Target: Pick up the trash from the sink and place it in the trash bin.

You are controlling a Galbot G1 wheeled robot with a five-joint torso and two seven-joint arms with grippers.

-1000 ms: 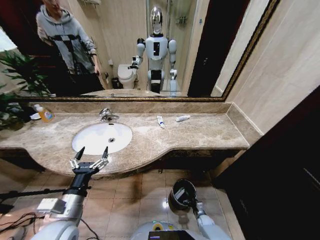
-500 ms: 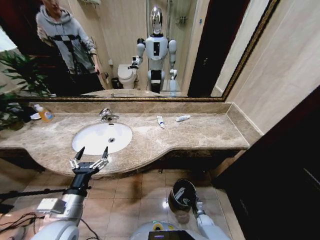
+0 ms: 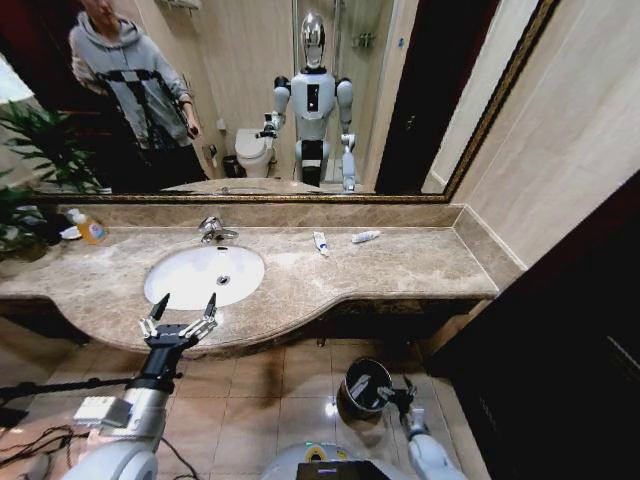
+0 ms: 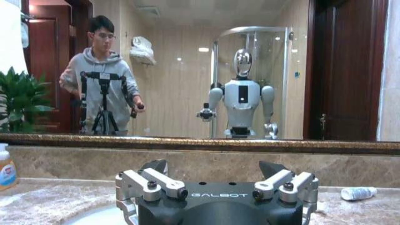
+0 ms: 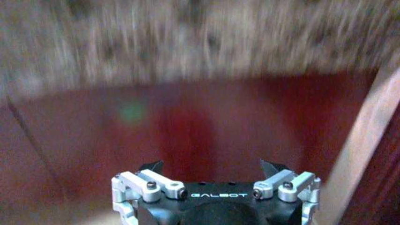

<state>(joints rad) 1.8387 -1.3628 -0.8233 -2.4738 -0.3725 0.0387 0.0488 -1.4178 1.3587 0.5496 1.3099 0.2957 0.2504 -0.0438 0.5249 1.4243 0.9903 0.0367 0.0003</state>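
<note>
The right hand [image 3: 398,396] has slid off the trash bin [image 3: 362,385], fingers spread, its wrist view blurred.

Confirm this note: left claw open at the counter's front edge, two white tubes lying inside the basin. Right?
Not quite. The left claw is open at the counter's front edge, but the head view shows the two white tubes on the marble counter, right of the basin.

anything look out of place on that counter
Two small white tubes lie loose on the beige-brown marble counter right of the white oval sink, not in the dark round bin.
</note>
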